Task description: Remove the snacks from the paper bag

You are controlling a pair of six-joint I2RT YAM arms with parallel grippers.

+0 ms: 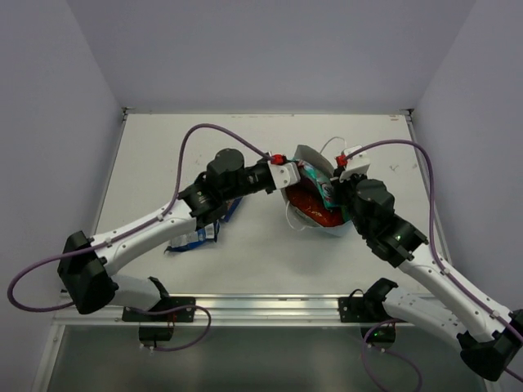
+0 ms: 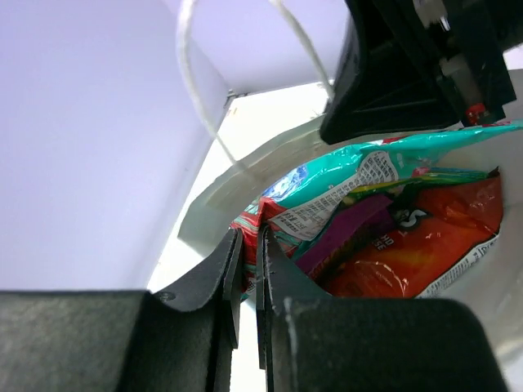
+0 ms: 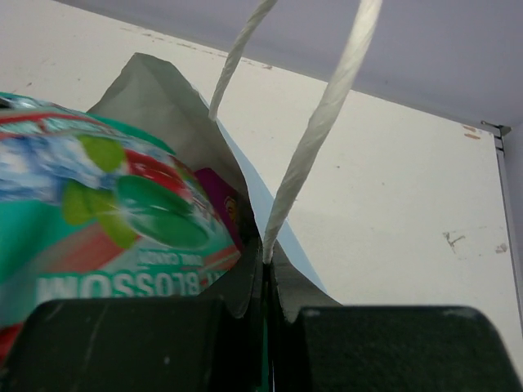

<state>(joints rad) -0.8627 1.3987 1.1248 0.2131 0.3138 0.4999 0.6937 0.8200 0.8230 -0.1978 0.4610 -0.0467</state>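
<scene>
The light blue paper bag (image 1: 306, 155) lies mid-table with its mouth open toward my left arm. My left gripper (image 1: 292, 174) is at the mouth, shut on the crimped end of the teal-white packet (image 2: 343, 184); its jaws (image 2: 249, 238) pinch that red-teal edge. Inside the bag, a magenta-purple packet (image 2: 355, 227) and an orange-red packet (image 2: 425, 249) lie under it. My right gripper (image 1: 342, 181) is shut on the bag's rim (image 3: 278, 237) at the foot of a white cord handle (image 3: 315, 122). The teal-white packet (image 3: 106, 212) fills the left of the right wrist view.
A blue-white packet (image 1: 194, 238) and a dark blue packet (image 1: 232, 209) lie on the table under my left arm. Purple cables loop above both arms. The table's walls stand at the back and both sides.
</scene>
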